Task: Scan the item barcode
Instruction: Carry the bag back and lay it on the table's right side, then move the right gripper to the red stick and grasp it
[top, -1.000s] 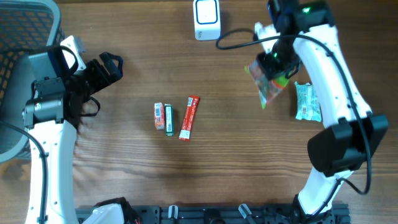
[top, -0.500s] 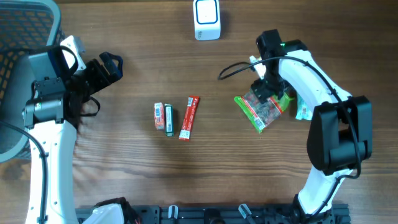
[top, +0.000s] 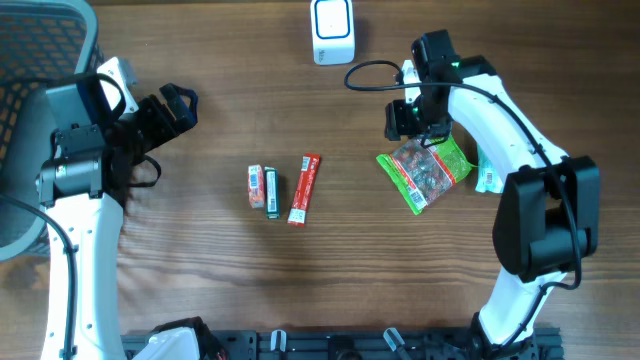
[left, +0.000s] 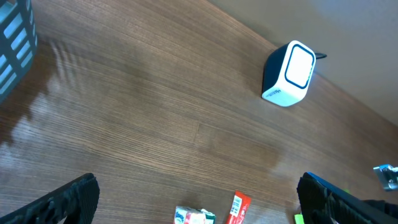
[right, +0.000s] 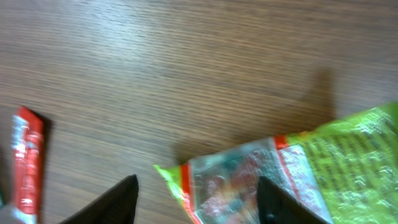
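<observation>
I see a red stick pack (top: 304, 188) flat mid-table, an orange small pack (top: 255, 187) and a green small pack (top: 271, 190) side by side just left. Pale pouch (top: 487, 178) far right, partly hidden. Grey mesh basket (top: 40, 45) top-left. Wooden table (top: 200, 280).

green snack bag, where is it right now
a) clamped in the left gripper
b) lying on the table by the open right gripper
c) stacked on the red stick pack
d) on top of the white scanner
b: the green snack bag lies flat on the table, with the right gripper over its upper corner, fingers spread and not pinching it.
</observation>
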